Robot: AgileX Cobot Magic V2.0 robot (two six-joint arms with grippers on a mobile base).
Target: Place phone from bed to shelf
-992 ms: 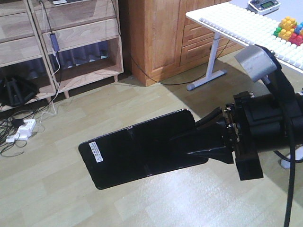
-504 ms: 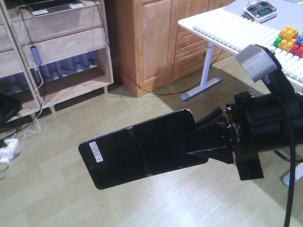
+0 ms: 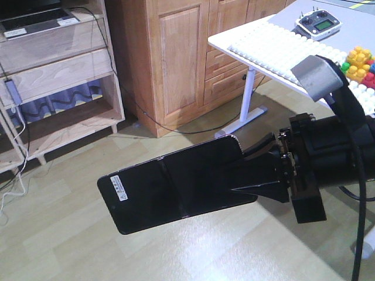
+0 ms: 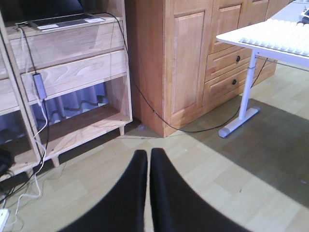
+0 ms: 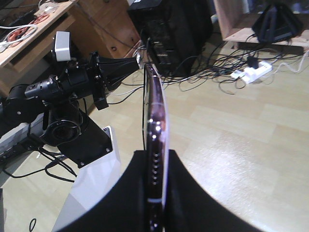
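Observation:
The phone (image 3: 170,187), glossy black with a white sticker near its far end, hangs flat above the wood floor. My right gripper (image 3: 237,172) is shut on its near end. In the right wrist view the phone (image 5: 155,111) stands edge-on between the right gripper (image 5: 155,153) fingers. My left gripper (image 4: 148,152) is shut and empty, pointing at the floor in front of the shelf (image 4: 72,72). The light-wood shelf (image 3: 58,70) stands at the upper left of the front view. The bed is out of view.
A laptop (image 4: 63,21) lies on an upper shelf board, with cables hanging down its front. An orange wooden cabinet (image 3: 176,58) stands right of the shelf. A white table (image 3: 275,47) carries a remote controller (image 3: 317,23) and coloured blocks (image 3: 358,61). Cables and a power strip (image 5: 251,72) lie on the floor.
The shelf, cabinet and table have slid leftward in the front view as the view moved. The phone stays held the same way in the right gripper.

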